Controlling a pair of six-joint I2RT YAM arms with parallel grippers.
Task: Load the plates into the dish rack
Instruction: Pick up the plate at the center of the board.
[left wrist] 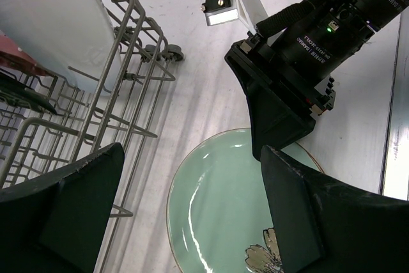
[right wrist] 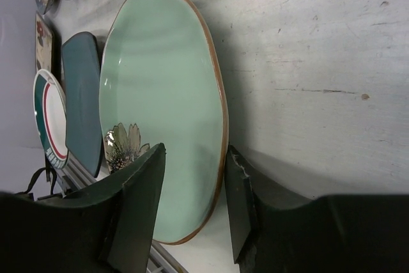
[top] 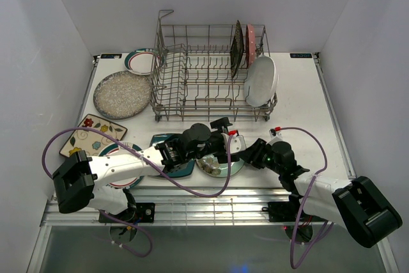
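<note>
Right wrist view: straddled mint plate (right wrist: 160, 94) rim with right pincer (right wrist: 195, 155), jaws apart, not yet clamped. Lay on desk (top: 307, 107) near dish rack (top: 204, 103). Held left pincer (left wrist: 192, 158) wide apart above. Needed next, probably: firm clamp, lift, tilt upright between tines.

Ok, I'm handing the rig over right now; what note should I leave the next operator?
Left gripper: open, empty, above the mint plate.
Right gripper: jaws astride that plate's rim, grip not confirmed.
Done: black floral plate, pink plate, white oval plate stand in the dish rack.
Left on the table: mint plate, teal square plate, speckled grey plate, cream flowered plate, far rimmed plate, near rimmed plate.
</note>
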